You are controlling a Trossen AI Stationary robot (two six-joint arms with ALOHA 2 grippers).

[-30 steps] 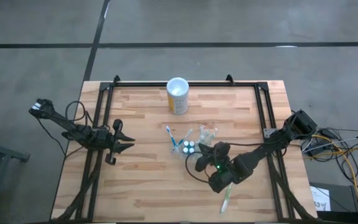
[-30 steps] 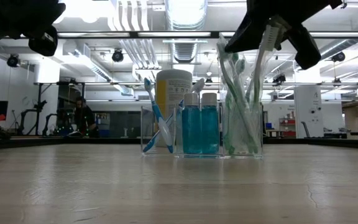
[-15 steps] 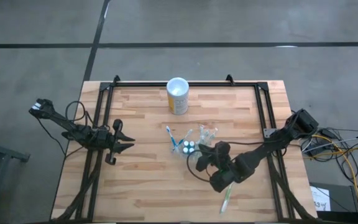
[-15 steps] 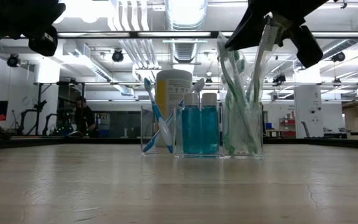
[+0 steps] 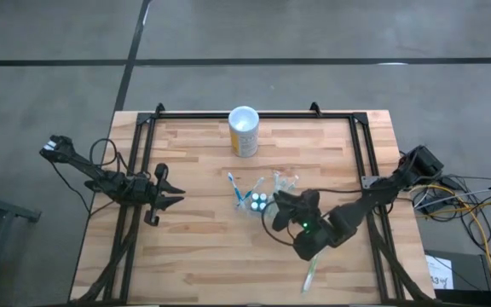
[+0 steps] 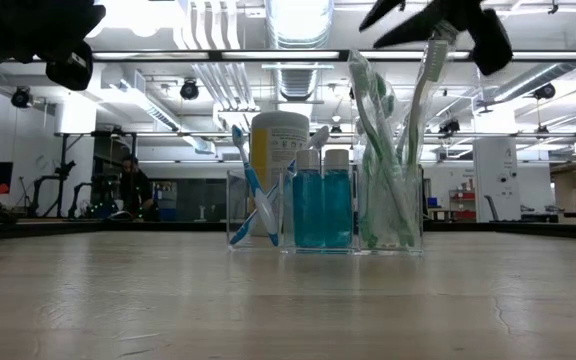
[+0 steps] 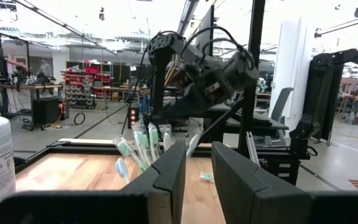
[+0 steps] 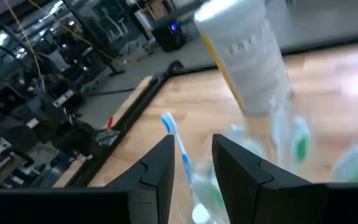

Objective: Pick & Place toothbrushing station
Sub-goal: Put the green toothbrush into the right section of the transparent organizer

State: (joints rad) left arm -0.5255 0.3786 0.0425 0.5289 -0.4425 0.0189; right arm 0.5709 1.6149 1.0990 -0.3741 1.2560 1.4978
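Our right end effector (image 5: 281, 203) hovers empty, fingers slightly apart, above the toothbrushing station (image 5: 262, 197) at mid-desk (image 5: 194, 256); we should rise straight, not catching the brushes.

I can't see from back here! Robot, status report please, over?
Right gripper open, above the toothbrushing station. Left gripper open, parked far left. Station upright, brushes in it. White canister stands apart behind; nothing blocking.

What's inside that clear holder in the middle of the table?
The clear holder holds blue toothbrushes, four blue bottles and green toothbrushes. A white canister stands behind it, partly covered. The holder's floor can't be seen.
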